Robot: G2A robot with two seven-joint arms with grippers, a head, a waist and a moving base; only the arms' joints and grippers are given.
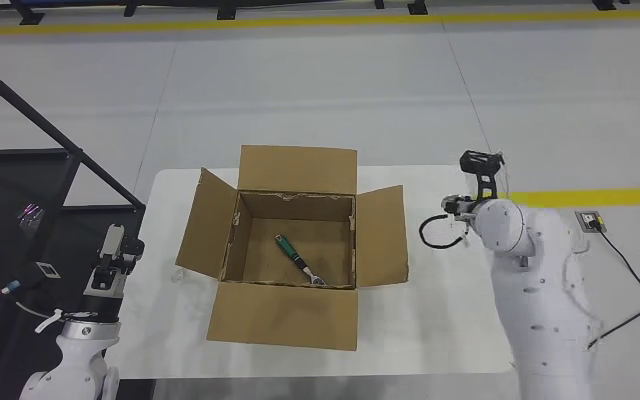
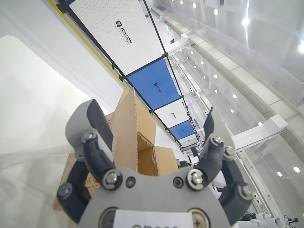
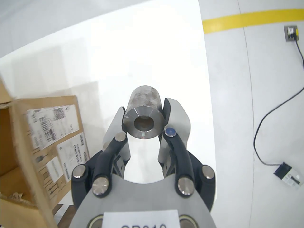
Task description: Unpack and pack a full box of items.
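Observation:
An open cardboard box (image 1: 297, 245) stands in the middle of the white table (image 1: 430, 320), all its flaps folded out. A green-handled ratchet wrench (image 1: 298, 259) lies on the box floor. My right gripper (image 3: 144, 117) is shut on a short grey metal cylinder (image 3: 145, 100) with a bore through its end, held above the table just beyond the box's right flap (image 3: 54, 129). In the top view this gripper (image 1: 455, 207) is to the right of the box. My left gripper (image 2: 150, 110) is open and holds nothing, off the box's left flap (image 2: 144, 124), near the table's left edge (image 1: 112, 245).
A black frame and dark mat (image 1: 40, 190) stand left of the table. On the floor to the right are a yellow line (image 3: 251, 18), a wall socket (image 3: 291, 33) and a black cable (image 3: 263, 119) running to a small device (image 3: 287, 174).

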